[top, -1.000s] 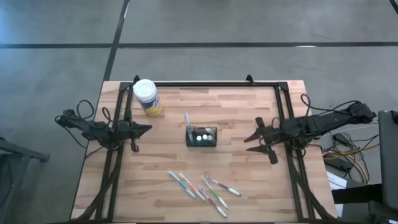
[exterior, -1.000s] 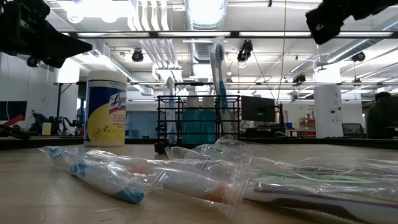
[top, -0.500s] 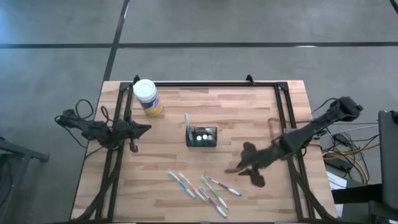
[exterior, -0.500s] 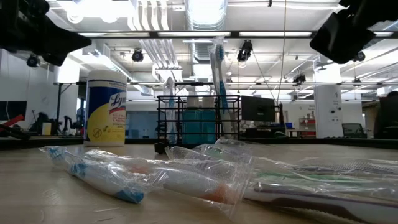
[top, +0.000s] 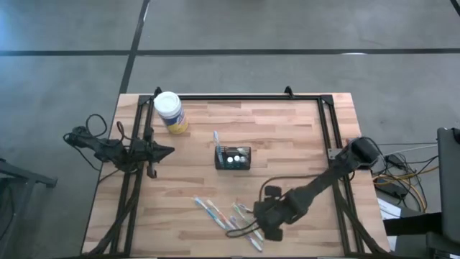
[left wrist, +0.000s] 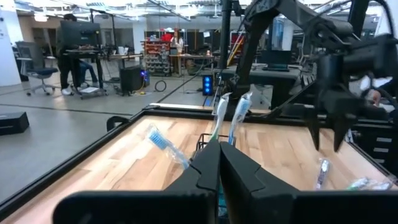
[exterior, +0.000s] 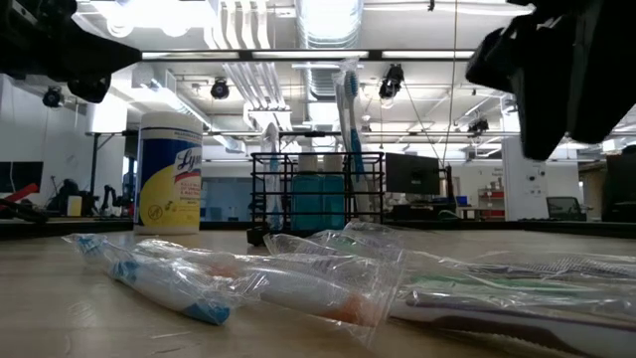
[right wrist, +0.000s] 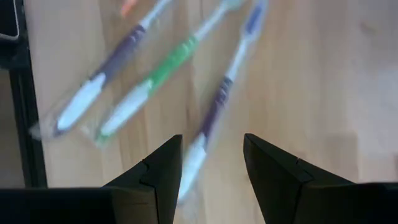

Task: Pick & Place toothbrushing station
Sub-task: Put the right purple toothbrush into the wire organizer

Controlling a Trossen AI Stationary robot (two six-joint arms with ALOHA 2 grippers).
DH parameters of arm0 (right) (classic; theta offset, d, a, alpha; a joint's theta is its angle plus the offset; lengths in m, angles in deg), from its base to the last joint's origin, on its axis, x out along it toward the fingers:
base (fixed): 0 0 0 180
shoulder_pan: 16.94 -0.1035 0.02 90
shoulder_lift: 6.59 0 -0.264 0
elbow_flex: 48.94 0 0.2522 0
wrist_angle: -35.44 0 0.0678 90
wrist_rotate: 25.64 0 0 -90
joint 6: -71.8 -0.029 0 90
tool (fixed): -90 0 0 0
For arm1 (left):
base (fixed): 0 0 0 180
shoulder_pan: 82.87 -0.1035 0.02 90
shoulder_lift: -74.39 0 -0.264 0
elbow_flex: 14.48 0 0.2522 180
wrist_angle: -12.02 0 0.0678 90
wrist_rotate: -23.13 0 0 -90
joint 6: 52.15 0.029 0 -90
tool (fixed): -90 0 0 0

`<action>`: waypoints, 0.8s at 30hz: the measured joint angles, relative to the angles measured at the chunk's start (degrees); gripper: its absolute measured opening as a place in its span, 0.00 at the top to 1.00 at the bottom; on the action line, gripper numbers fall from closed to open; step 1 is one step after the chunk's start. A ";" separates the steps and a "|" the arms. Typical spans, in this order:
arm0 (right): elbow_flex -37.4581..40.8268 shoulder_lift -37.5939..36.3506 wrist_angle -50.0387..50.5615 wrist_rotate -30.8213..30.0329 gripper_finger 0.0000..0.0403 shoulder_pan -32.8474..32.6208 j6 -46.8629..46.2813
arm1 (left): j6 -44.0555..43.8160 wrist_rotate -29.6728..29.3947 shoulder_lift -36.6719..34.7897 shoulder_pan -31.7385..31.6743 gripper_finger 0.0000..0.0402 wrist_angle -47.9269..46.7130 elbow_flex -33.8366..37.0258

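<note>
The toothbrushing station, a small black mesh holder box [top: 233, 157], stands on its base at the middle of the wooden table, with toothbrushes upright in it [exterior: 348, 119]. It also shows in the left wrist view [left wrist: 214, 134]. Several wrapped toothbrushes [top: 219, 214] lie flat near the table's near edge. My right gripper [top: 266, 216] hangs open above them, fingers pointing down, a purple-handled toothbrush [right wrist: 214, 115] below the gap; it touches nothing. My left gripper [top: 169, 150] is shut and empty at the table's left side.
A round yellow canister with a white lid [top: 170, 111] stands at the far left of the table. A black metal frame [top: 237, 96] runs along the table's far and side edges. Bare wood lies between the holder and the wrapped toothbrushes [exterior: 298, 278].
My right gripper has swung from the table's right side toward the near edge and to the left, coming over the wrapped toothbrushes and tipping to point down. The toothbrushes and the holder have kept still; my left gripper has risen slightly.
</note>
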 joint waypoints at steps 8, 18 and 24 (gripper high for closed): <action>-4.02 3.42 0.20 -1.35 0.59 -1.02 -4.36 | -1.27 2.16 0.00 0.00 0.98 -0.65 0.02; -3.74 3.16 1.21 -1.54 0.56 -0.57 -8.86 | -1.26 2.22 0.00 0.01 0.97 -0.83 0.02; -2.70 3.16 2.92 -1.72 0.43 -0.58 -10.40 | -1.52 2.18 -0.01 0.02 0.98 -0.98 0.02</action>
